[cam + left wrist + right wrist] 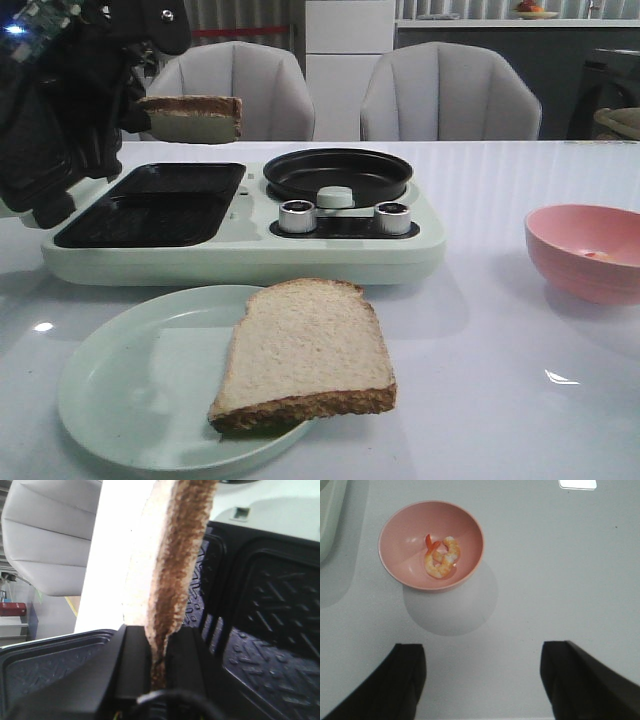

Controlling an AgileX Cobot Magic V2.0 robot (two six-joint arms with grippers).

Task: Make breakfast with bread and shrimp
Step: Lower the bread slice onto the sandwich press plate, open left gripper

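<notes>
My left gripper [135,110] is shut on one bread slice [190,117] and holds it flat in the air above the black griddle tray [150,205] of the breakfast maker. In the left wrist view the slice's brown crust [175,570] is pinched between the two fingers [135,665]. The second bread slice [305,352] lies on the pale green plate [120,390] at the front. Curled orange shrimp [441,557] lie in the pink bowl [400,527]. My right gripper [482,672] is open and empty above the bare table, apart from the bowl; it does not show in the front view.
The pale green breakfast maker [250,255] has a round black pan [338,173] and two silver knobs [297,216]. The pink bowl [590,250] stands at the right of the table. Two grey chairs [450,95] stand behind the table.
</notes>
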